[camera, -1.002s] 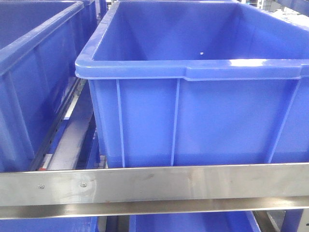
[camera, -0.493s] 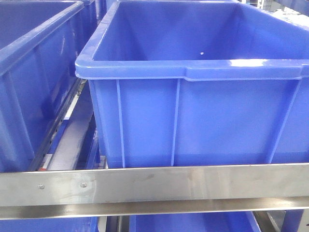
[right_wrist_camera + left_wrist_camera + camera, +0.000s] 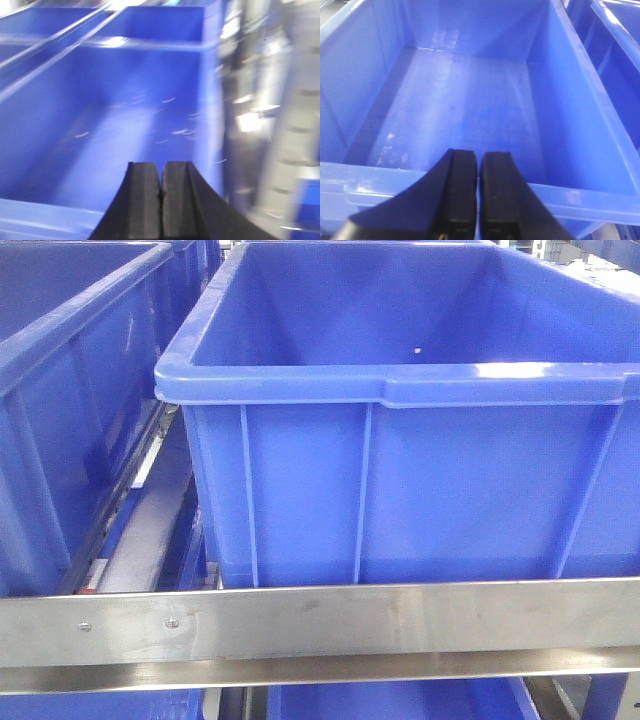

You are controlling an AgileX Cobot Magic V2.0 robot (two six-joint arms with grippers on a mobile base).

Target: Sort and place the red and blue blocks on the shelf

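No red or blue block shows in any view. The shelf [image 3: 320, 625] crosses the front view as a shiny steel front rail with two small screws. My left gripper [image 3: 479, 159] is shut with nothing between its black fingers. It hangs above the near rim of a large dark-blue bin [image 3: 455, 115] whose floor is bare. My right gripper [image 3: 161, 170] is also shut and holds nothing. It hovers over the near edge of another blue bin [image 3: 125, 125]; that view is blurred.
Two big blue bins stand side by side on the rack, one in the middle [image 3: 400, 440] and one at the left [image 3: 60, 390]. A roller track [image 3: 130, 510] runs between them. Steel uprights [image 3: 280, 125] stand at the right of the right wrist view.
The front view has shifted by only a pixel or two; nothing else differs.
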